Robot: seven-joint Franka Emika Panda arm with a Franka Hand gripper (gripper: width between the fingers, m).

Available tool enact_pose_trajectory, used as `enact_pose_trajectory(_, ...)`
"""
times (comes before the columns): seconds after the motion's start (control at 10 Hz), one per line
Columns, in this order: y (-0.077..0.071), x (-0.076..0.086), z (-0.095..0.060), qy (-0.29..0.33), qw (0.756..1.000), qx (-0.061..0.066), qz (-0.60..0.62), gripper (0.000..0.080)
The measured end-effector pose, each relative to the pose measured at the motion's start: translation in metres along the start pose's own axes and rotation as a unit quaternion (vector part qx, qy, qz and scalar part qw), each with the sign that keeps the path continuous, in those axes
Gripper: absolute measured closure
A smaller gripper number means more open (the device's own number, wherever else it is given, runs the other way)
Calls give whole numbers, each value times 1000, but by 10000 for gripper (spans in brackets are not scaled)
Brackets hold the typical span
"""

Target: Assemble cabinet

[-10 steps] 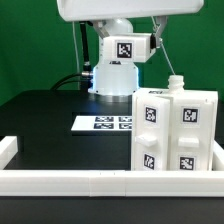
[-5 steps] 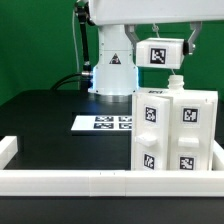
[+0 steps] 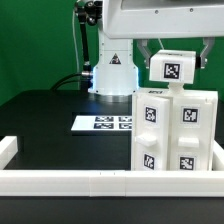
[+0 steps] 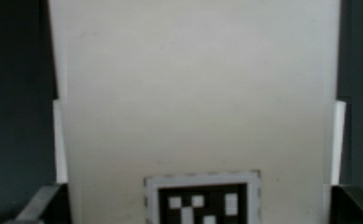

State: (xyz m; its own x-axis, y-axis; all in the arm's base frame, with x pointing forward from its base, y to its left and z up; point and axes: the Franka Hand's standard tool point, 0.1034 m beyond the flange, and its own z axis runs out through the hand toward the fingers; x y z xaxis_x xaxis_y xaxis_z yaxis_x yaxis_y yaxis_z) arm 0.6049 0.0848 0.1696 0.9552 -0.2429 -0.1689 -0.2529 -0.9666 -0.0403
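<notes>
exterior view: white boxy cabinet upright, tagged faces; pincer above, state unclear.

Black table: carries marker board, upright cabinet at exterior view's right, white rail along front edge.

cabinet | white boxy body, black-and-white square tags on front blocks | upright | on tabletop at exterior view's right, against the low front rail
</notes>
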Motion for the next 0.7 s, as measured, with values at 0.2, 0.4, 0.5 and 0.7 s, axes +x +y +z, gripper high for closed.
enact_pose_trajectory(0.2,-1,4,0,4,1000,1,0,246)
enact_pose_trajectory(0.4,-2,8,5,8,1000,1,0,246)
enact_pose_trajectory(0.5,-3,8,7,7,1000,1,-1,246)
enact_pose_trajectory(0.7,-4,8,12,7,1000,0,-2,246)
